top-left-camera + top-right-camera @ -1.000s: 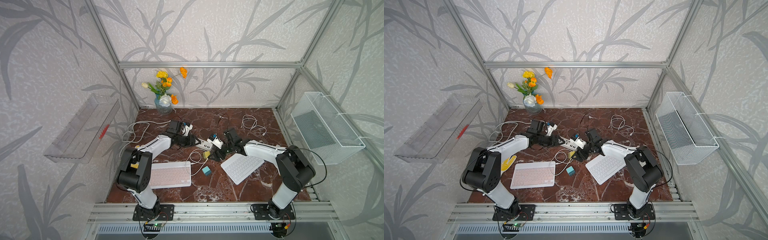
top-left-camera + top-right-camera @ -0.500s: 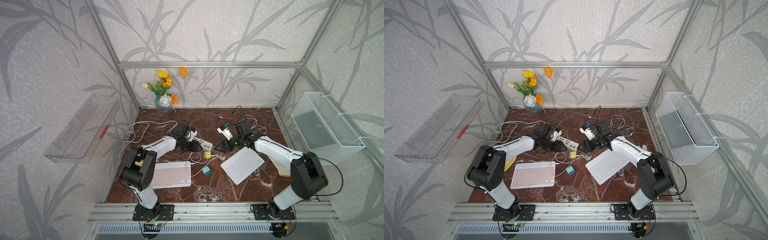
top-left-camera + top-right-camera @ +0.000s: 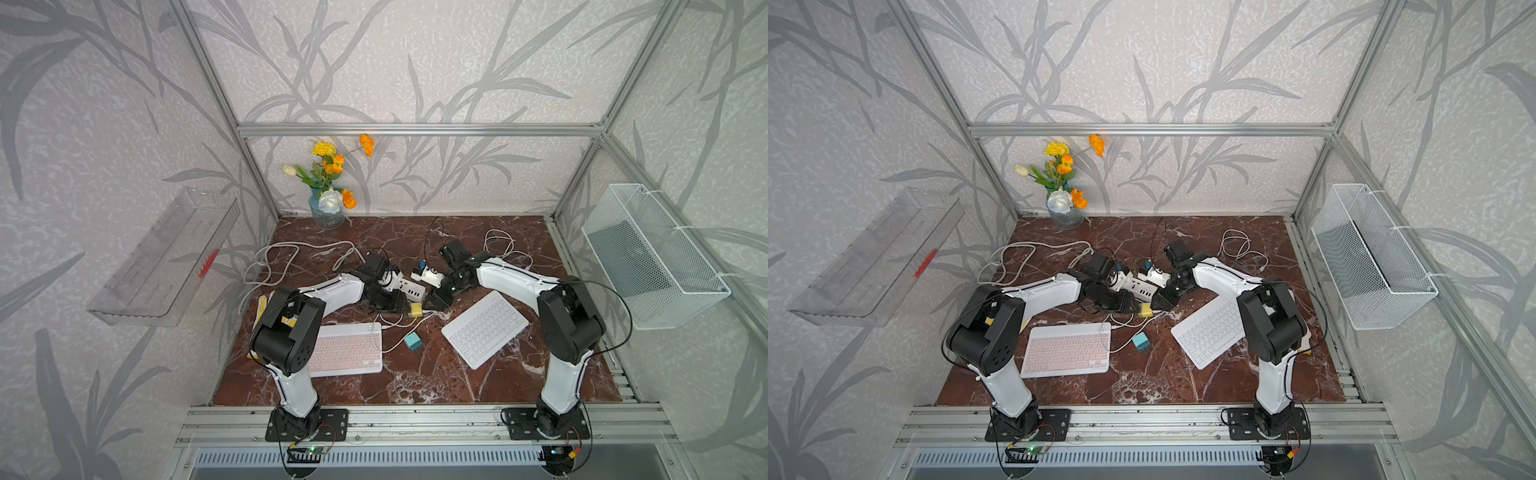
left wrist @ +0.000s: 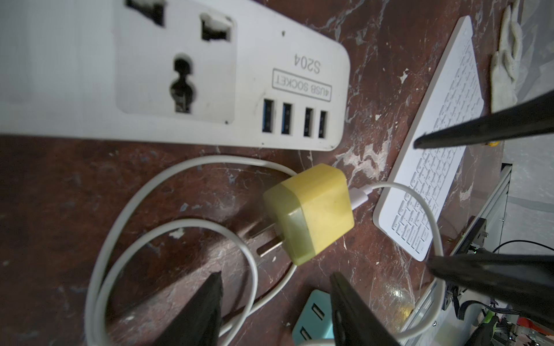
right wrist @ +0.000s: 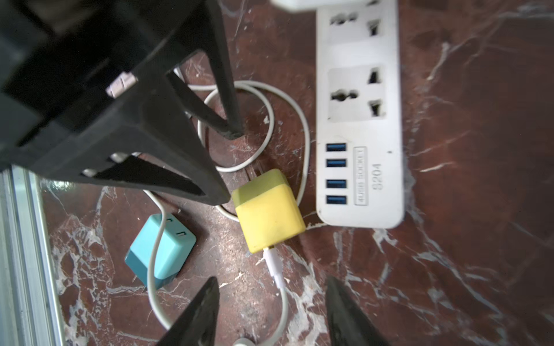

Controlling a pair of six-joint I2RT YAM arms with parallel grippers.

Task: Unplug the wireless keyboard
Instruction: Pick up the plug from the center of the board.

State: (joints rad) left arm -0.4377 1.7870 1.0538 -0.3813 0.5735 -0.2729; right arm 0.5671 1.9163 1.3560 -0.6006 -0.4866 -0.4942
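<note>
In a top view the yellow charger lies on the desk between the left tool and right tool, just beside the power strip, with the white keyboard nearby. The left wrist view reads "4USB SOCKET" and "S204" on the power strip. The charger's prongs are bare, ahead of the left tool's parted, empty fingers. In the right wrist view the right tool gapes too, gripping nothing, and the charger's cable leads toward it.
</note>
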